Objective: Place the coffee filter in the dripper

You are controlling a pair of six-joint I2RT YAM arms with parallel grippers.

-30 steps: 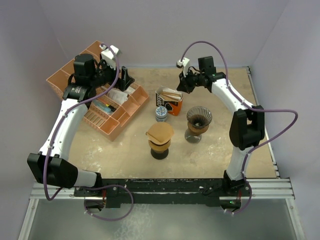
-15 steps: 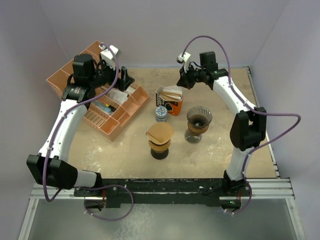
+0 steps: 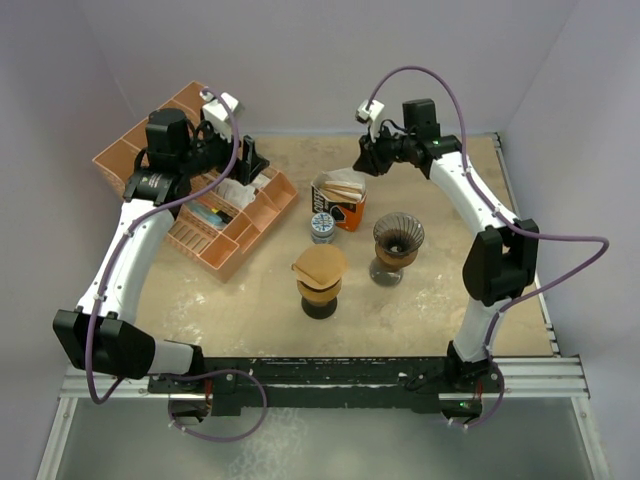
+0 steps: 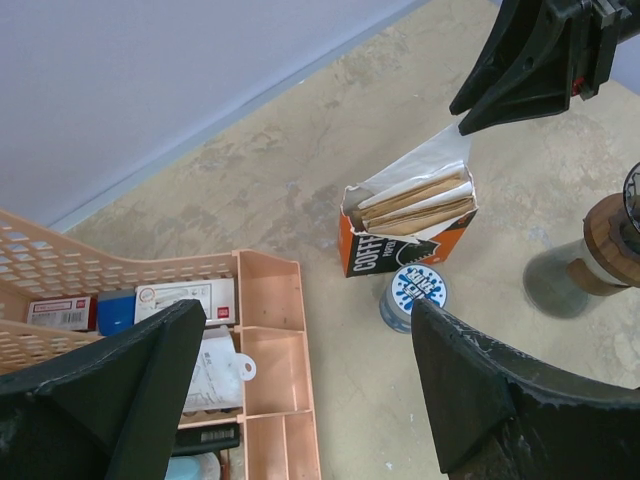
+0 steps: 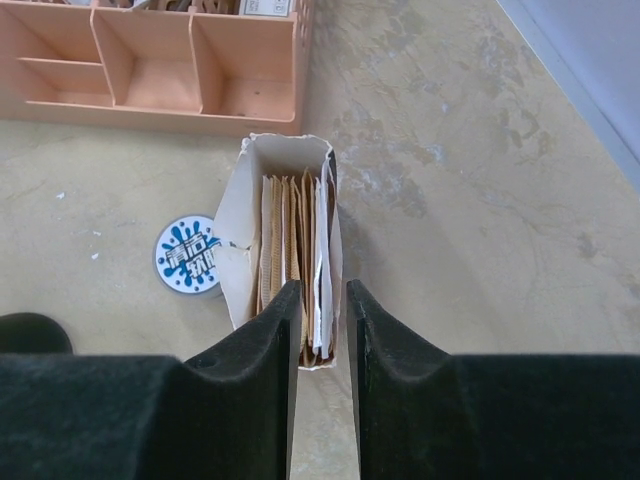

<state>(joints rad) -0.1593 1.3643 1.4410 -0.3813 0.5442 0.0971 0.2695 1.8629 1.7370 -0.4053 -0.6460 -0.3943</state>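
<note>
Several boxed coffee filters (image 5: pixel 295 255) sit below right pincer (image 5: pixel 322 292).

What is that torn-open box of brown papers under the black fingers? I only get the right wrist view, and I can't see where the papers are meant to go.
Observer: The left wrist view shows the box from the side. Its orange front is printed with "COFF", so those are coffee filters.
Operator: And where do they go?
Observer: The top view shows a dark dripper standing right of the box, nearer the arms' bases. No paper shows in it.
Operator: Is there anything else out of my sight?
Observer: Yes. Left of that one stands a second dripper with a brown filter on top. The left gripper hangs open over the orange tray.
</note>
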